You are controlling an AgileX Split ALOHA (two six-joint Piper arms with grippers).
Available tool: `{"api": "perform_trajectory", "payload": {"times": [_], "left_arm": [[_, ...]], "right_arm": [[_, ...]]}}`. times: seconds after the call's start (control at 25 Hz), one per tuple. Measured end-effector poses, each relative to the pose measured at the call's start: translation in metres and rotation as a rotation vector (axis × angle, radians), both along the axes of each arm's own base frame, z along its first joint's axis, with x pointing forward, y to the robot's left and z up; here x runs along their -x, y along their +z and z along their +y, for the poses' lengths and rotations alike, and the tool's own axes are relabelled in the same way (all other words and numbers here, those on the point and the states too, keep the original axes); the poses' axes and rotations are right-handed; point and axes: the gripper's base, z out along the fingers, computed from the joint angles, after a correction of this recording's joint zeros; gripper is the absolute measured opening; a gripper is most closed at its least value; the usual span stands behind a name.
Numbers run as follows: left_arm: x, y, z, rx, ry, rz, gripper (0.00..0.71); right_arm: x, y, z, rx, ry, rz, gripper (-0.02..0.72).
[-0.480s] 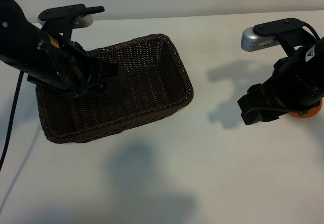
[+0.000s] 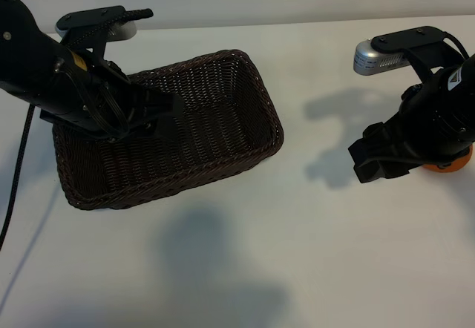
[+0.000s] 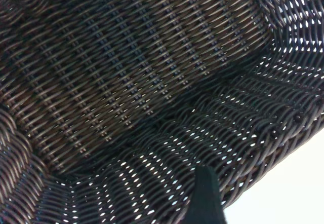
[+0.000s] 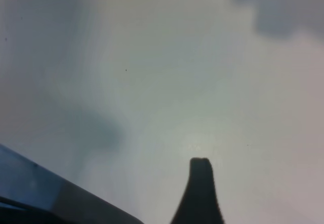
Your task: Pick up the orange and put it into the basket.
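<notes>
Right gripper (image 2: pixel 382 161), jaws wide and empty at frame right, overhangs the orange (image 2: pixel 447 165); closing off-centre risks rolling it away from the basket (image 2: pixel 256 90).

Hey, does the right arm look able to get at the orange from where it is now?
Probably yes. The orange sits on the table right beside the right gripper, peeking out from under that arm, with nothing else near it. The gripper is open but looks offset toward the basket, so it likely needs a small shift.
</notes>
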Motion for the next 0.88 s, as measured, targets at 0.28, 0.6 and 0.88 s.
{"api": "perform_trajectory", "payload": {"times": [0.28, 0.6, 0.88], "left_arm": [[0.0, 0.0, 0.0, 0.0, 0.0, 0.0, 0.567], [-0.0009, 0.0003, -0.0002, 0.003, 0.001, -0.01, 0.567], [-0.0013, 0.0001, 0.0009, -0.002, 0.029, -0.006, 0.567]], "right_arm": [[0.0, 0.0, -0.0001, 0.001, 0.0, 0.0, 0.558], [-0.0002, 0.0, 0.0, 0.0, 0.0, -0.002, 0.558], [-0.0002, 0.0, 0.0, 0.0, 0.0, -0.002, 0.558]]}}
